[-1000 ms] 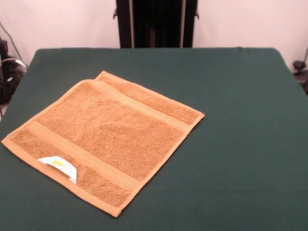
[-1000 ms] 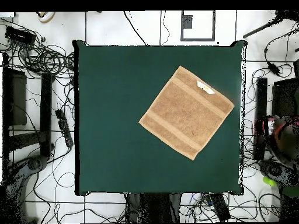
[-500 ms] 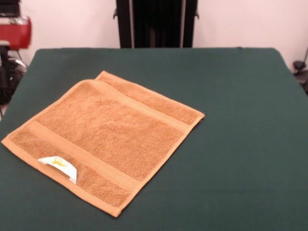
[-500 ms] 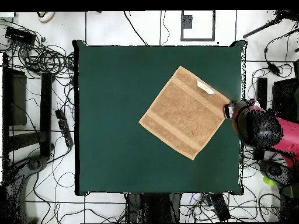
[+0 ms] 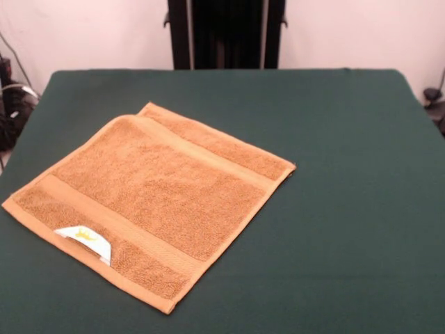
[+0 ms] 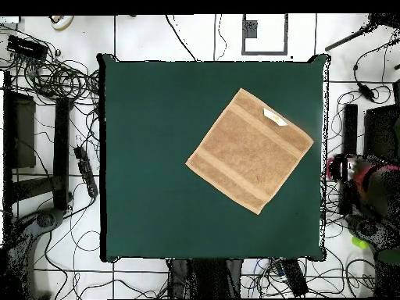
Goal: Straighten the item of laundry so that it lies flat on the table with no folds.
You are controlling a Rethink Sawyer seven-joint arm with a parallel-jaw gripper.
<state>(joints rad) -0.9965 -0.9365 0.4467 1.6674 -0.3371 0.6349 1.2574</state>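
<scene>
The towel lies spread on the green tabletop, turned like a diamond, all of it inside the tabletop's edges. In the overhead view the towel sits toward the right half of the tabletop. Its white tag pokes out at one hem. One far corner lies in a single layer, a slight ripple near it. Something red and black shows off the tabletop's side; I can't tell the gripper's state.
</scene>
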